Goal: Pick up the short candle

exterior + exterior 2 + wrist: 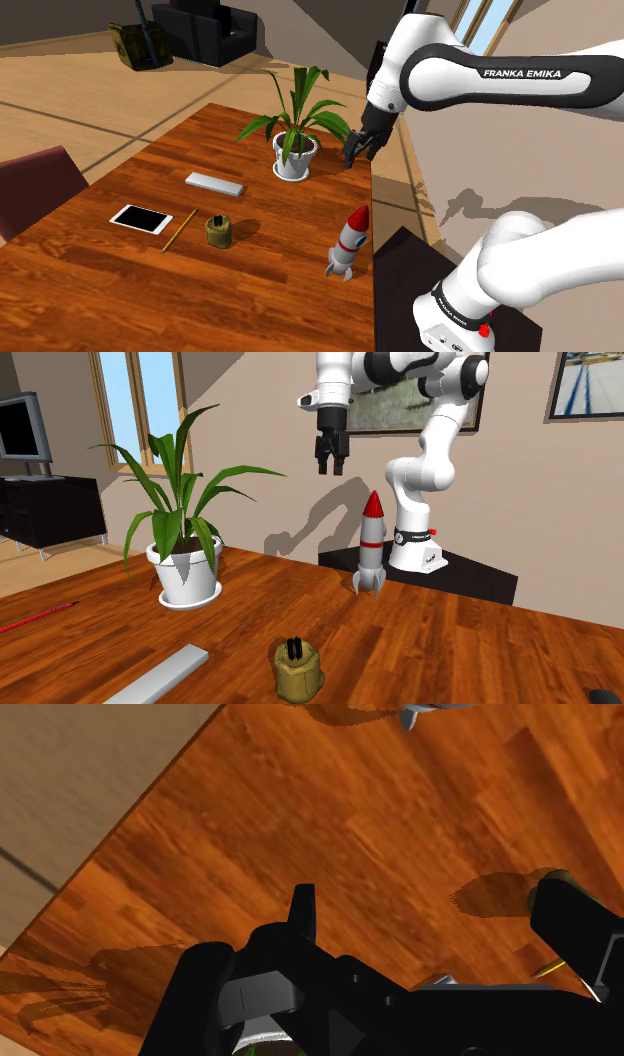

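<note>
Candle point(218, 231) stands on table point(110, 290), well apart from raised gripper point(357, 155); its fingers are spread, clasping nothing.

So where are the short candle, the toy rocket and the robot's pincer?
Short candle point(218, 234), shoulder view, on its squat olive body.
Toy rocket point(372, 547), second exterior view, on its pale body.
Pincer point(331, 467), second exterior view, midway between its open fingertips.
</note>
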Robot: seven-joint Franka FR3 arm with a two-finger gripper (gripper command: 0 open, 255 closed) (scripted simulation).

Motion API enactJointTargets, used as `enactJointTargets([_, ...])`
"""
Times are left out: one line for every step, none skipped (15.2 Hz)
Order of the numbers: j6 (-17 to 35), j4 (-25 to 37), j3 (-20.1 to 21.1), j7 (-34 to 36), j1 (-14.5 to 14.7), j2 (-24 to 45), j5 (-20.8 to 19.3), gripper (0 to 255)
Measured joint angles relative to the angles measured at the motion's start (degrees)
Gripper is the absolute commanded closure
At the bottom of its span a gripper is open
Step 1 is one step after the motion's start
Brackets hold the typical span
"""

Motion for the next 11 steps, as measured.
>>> enactJointTargets([1.27,0.13,0.86,1.0,0.28,1.41,0.29,0])
enactJointTargets([2.55,0.48,1.7,1.99,0.53,3.08,0.55,0])
enactJointTargets([3.65,1.02,2.56,3.02,0.78,4.75,0.75,0])
enactJointTargets([5.06,1.66,3.47,4.11,1.01,6.82,0.91,0])
enactJointTargets([6.23,2.29,4.29,5.14,1.21,8.68,0.99,0])
enactJointTargets([7.65,2.78,5.39,6.51,1.55,10.63,1.13,0])
enactJointTargets([8.88,2.83,6.05,7.4,1.71,11.96,1.12,0])
enactJointTargets([9.88,3.96,6.85,8.51,1.83,14.11,0.93,0])
enactJointTargets([11.41,4.18,7.67,9.62,2.02,15.95,0.8,0])
enactJointTargets([12.81,4.55,8.36,10.65,2.16,17.8,0.6,0])
enactJointTargets([13.77,5.85,9.1,11.85,2.26,20.1,0.19,0])
